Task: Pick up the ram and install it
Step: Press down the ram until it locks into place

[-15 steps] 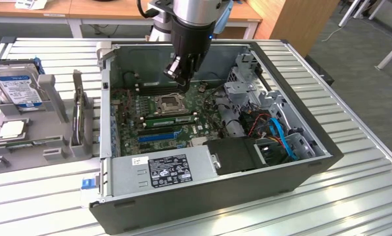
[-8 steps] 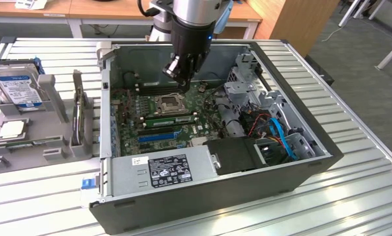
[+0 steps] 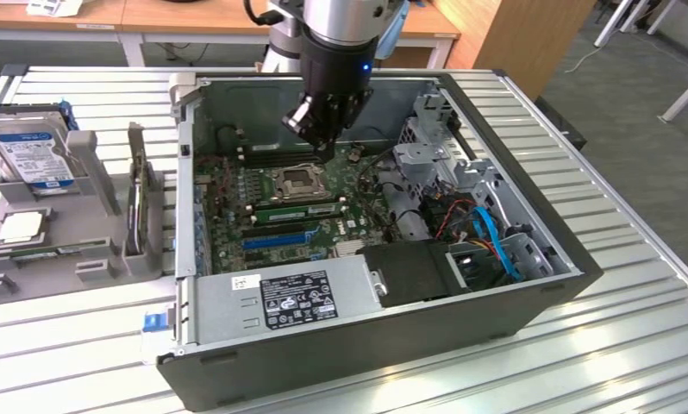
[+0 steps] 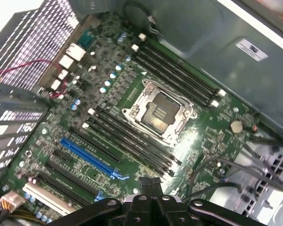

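An open computer case (image 3: 516, 321) lies on its side on a slatted metal table (image 3: 620, 362), its board facing up so the arm can reach straight down into it. The robot's gripper (image 3: 312, 131) hangs above the middle of the board, over the black memory slots (image 3: 278, 155) on the near side of the bare processor socket (image 3: 298, 179), clear of everything below. In the wrist view the gripper (image 4: 150, 184) shows its jaws pressed together with nothing between them, so it carries no part. The ram (image 3: 300, 208), as far as I can judge, is the long green strip standing on edge in a slot just on the near side of the socket, between it and the blue slot (image 3: 278, 242). It looks seated along its whole length, which would suit empty jaws held well above it, though whether its end clips have locked I cannot tell. Beside the case, at the exterior view's left, a grey holder (image 3: 91, 259) keeps spare parts upright and apart, a hard drive (image 3: 31, 155) among them, each in its own pocket for an easy grasp.
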Robot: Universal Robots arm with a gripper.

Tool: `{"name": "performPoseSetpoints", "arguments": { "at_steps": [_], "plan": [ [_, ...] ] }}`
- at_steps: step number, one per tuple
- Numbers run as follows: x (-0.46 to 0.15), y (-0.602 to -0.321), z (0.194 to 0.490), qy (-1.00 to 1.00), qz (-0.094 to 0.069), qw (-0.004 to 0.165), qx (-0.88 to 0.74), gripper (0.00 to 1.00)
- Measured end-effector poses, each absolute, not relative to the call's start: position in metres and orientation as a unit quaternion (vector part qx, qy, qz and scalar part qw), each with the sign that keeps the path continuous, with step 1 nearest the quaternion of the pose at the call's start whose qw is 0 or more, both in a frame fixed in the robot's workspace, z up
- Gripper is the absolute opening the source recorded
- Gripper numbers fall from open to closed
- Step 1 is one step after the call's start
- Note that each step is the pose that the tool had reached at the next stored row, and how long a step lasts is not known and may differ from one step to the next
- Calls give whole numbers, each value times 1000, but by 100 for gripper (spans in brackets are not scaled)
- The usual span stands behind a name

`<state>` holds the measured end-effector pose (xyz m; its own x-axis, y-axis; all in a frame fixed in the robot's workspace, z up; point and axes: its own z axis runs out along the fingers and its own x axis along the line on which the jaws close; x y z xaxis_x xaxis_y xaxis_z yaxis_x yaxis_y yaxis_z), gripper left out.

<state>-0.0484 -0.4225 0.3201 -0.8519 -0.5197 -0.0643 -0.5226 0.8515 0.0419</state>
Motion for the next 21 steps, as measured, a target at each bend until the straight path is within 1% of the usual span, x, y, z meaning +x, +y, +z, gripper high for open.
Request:
{"name": "performPoseSetpoints", "arguments": {
  "at_steps": [9,15,21],
  "plan": [
    [-48,-422,320,977,27,27,-210,10],
    [-48,-422,320,978,27,27,-207,10],
    [-45,-422,320,978,28,21,-207,10]
  ]
}}
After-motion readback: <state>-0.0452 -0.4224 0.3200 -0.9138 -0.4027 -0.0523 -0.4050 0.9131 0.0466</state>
